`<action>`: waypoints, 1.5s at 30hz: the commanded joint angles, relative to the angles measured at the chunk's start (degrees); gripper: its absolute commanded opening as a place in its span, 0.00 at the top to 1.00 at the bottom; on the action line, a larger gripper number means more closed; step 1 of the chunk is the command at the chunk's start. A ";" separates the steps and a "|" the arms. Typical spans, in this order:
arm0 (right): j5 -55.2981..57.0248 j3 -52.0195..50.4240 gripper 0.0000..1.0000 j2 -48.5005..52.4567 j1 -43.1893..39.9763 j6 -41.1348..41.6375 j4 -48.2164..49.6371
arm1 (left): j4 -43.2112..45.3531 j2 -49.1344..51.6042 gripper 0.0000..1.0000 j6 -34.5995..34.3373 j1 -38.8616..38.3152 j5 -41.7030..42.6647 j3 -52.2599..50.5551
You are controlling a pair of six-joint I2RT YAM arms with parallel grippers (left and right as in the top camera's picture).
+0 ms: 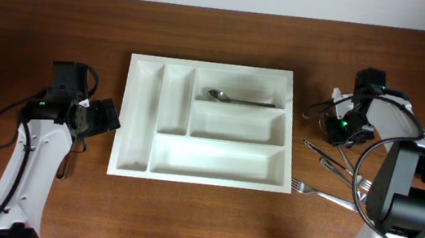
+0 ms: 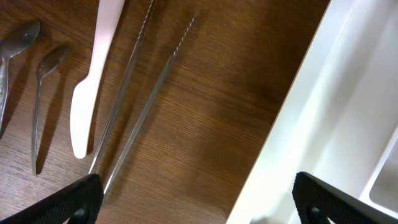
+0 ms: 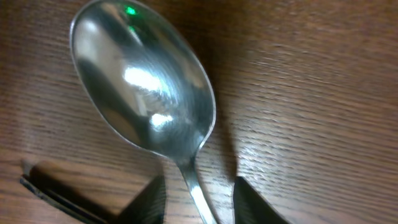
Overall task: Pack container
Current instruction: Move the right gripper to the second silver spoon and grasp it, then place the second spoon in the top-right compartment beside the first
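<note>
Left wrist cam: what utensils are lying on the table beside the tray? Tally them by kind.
Metal spoons: 2
White plastic knife: 1
Metal tongs: 1
Total: 4

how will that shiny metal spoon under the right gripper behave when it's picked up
Probably stiff: the spoon looks like solid polished metal. Likely slippery, since its thin neck is smooth and glossy where the right gripper straddles it. It may pivot bowl-down when lifted, as the broad bowl looks heavier than the narrow handle.
</note>
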 commanded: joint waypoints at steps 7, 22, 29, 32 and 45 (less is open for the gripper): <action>-1.03 -0.66 0.91 2.71 0.00 3.67 0.17 | -0.02 0.20 0.01 0.70 0.17 -0.61 1.09; -1.05 12.59 0.96 -8.44 2.91 4.55 -10.51 | -0.04 0.20 0.01 0.70 0.17 -0.61 1.09; -1.33 20.70 0.96 -14.12 11.80 3.85 -11.10 | -0.02 0.20 0.01 0.70 0.17 -0.61 1.09; -2.08 21.84 0.96 -14.14 16.26 2.62 -9.68 | -0.02 0.20 0.01 0.70 0.17 -0.61 1.09; -10.51 21.62 0.96 -5.77 26.82 -25.14 -2.73 | -0.02 0.20 0.01 0.70 0.17 -0.61 1.09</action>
